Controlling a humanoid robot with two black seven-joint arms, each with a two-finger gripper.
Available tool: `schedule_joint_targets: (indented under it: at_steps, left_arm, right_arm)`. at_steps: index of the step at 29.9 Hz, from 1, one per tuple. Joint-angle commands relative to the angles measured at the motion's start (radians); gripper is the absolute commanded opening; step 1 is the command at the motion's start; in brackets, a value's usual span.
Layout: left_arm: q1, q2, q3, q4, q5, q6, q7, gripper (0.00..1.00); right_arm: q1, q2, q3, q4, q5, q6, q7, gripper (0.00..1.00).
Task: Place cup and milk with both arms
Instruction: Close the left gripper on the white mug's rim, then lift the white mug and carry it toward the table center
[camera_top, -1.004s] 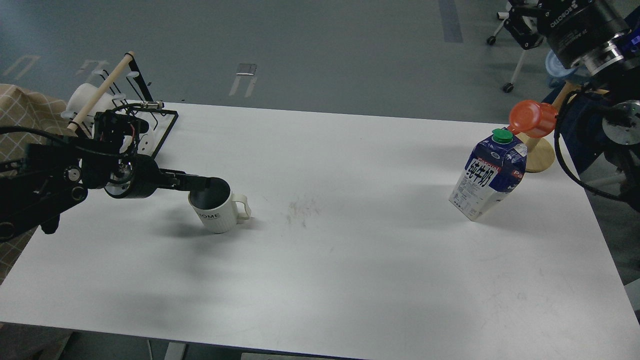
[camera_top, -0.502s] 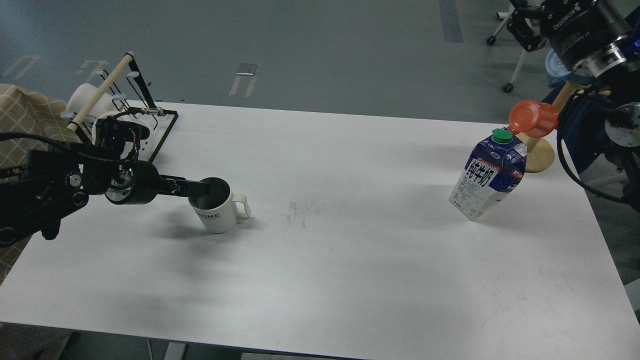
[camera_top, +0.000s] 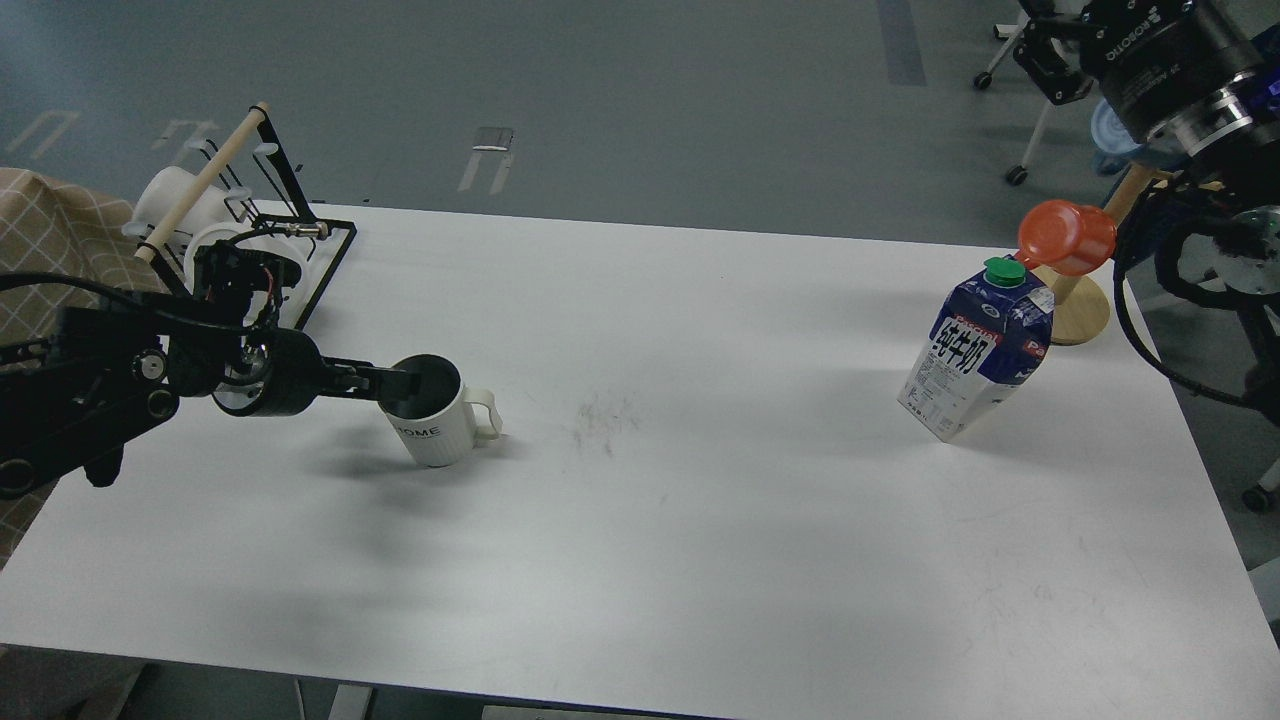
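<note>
The left arm reached in low from the left edge, stretched almost level across the white table (camera_top: 640, 520), and its left gripper (camera_top: 400, 381) ended at the near-left rim of the white mug (camera_top: 438, 412). The dark fingers merged with the mug's dark inside, so how far the claw was parted, or whether it had the rim pinched, could not be told. The mug stood upright on the left part of the table, handle pointing right, just right of a black wire rack (camera_top: 262, 232) at the back-left corner. The blue-and-white milk carton (camera_top: 975, 362) stood well apart near the right edge, green cap up, with an orange plastic cup (camera_top: 1066, 236) on a wooden stand (camera_top: 1078, 310) just behind it. The right arm hung at the upper right corner, off the table; its fingertips were out of view. Between mug and carton the tabletop lay bare but for a faint smudge (camera_top: 603, 414), with wide open room toward the front edge.
</note>
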Motion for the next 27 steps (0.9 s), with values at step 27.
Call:
schedule_joint_targets:
  at_steps: [27]
  left_arm:
    - [-0.303, -0.158, 0.002, -0.083, 0.023, 0.0, 0.023, 0.0]
  right_arm:
    - [0.057, -0.014, 0.009, -0.003, 0.0, 0.0, -0.003, 1.0]
